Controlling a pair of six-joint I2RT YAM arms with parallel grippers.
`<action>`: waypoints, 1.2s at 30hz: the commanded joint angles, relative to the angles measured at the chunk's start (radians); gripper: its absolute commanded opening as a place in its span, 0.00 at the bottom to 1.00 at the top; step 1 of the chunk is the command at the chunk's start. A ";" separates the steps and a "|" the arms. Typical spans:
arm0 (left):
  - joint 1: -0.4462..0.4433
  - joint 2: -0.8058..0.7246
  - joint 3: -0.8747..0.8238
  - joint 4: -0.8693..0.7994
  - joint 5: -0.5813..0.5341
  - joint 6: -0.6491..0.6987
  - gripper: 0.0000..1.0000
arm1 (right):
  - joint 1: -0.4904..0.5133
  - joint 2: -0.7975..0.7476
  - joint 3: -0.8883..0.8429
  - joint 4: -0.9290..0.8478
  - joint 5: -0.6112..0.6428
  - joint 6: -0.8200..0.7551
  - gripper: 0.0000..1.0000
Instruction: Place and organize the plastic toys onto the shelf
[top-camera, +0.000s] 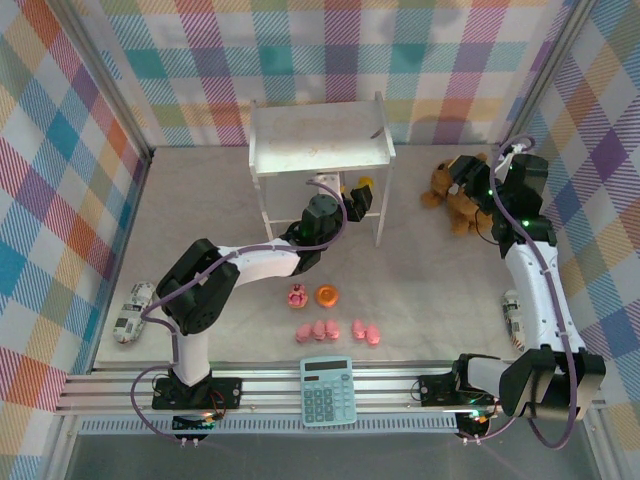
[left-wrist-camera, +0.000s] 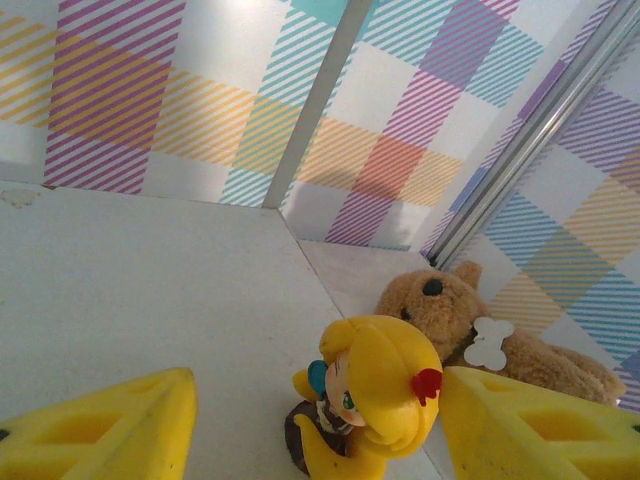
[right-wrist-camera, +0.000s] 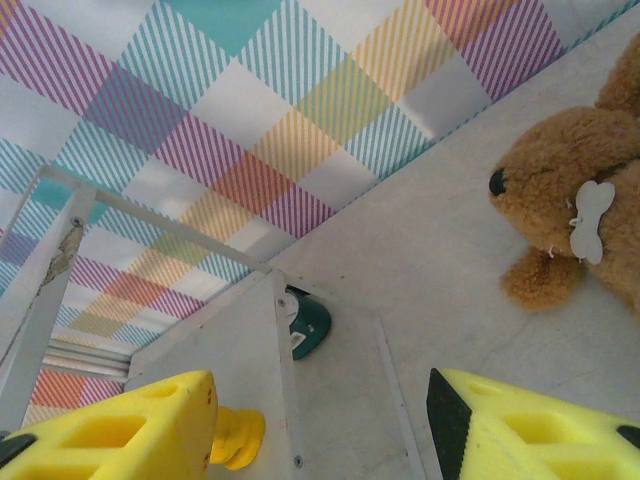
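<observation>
Left hand (left-wrist-camera: 318, 400) stands open around the yellow-haired figurine (left-wrist-camera: 375, 400), upright on the lower board of the shelf (left-wrist-camera: 150, 290); right hand (right-wrist-camera: 320, 420) open, empty. Figurine likely light, rigid, slick, top-heavy: pinch gently across its broad head

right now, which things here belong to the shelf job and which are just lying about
job: shelf, yellow figure, brown plush
lying about: pink pigs, orange ring, pink cupcake piece, teal calculator
</observation>
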 joint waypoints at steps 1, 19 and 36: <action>0.010 0.014 0.022 0.066 0.005 -0.002 0.65 | -0.008 0.014 0.030 0.035 -0.039 -0.020 0.59; 0.018 0.027 0.032 0.062 -0.018 0.004 0.65 | 0.019 0.369 0.191 0.033 -0.528 0.003 0.20; 0.022 0.036 0.039 0.068 -0.007 -0.005 0.65 | 0.122 0.592 0.391 -0.137 -0.707 -0.098 0.18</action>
